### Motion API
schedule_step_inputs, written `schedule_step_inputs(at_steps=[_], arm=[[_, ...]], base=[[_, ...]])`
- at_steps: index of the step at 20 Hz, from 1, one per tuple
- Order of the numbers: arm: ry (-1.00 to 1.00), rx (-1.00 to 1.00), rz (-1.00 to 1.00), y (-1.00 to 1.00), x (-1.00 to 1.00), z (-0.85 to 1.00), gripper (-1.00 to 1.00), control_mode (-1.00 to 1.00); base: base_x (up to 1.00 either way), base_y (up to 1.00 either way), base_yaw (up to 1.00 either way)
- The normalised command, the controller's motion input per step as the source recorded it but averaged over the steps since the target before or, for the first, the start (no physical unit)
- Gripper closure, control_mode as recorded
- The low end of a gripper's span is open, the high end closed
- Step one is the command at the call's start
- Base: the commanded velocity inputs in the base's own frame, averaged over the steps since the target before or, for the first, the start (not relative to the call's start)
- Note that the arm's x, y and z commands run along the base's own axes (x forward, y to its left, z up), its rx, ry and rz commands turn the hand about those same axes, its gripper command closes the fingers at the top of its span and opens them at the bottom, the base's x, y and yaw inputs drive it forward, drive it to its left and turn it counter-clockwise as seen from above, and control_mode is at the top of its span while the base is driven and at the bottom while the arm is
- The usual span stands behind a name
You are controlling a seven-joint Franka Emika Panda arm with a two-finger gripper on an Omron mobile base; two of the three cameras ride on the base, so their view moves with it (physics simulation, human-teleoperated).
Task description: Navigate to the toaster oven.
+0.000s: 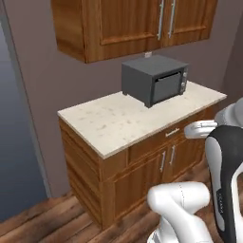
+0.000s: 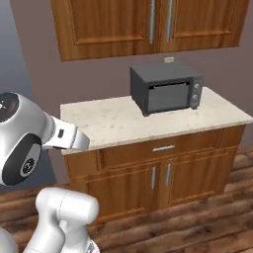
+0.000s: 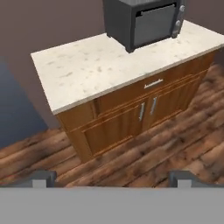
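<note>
Boxy grey toaster oven (image 1: 154, 79), speckled counter (image 1: 114, 121)

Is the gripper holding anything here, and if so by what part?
Nothing is held: the gripper is open, its fingertips wide apart over bare floor.

Speckled counter (image 1: 114, 124), wooden cabinets (image 2: 148, 24), plank floor (image 3: 166, 144)

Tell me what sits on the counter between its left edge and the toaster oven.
Nothing: in the right base view the speckled countertop is bare from its left edge to the toaster oven; the hand view shows the same.
</note>
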Motion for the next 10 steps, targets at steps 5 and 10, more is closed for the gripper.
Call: schedule_step_inputs(at_steps=[5,10], arm=[[0.00,0.00,0.00,0.00,0.00,0.00,-1.00,1.00],[0.00,0.00,0.00,0.00,0.00,0.00,-1.00,1.00]], base=[[0.30,-0.31,0.89],[0.00,-0.73,0.75]])
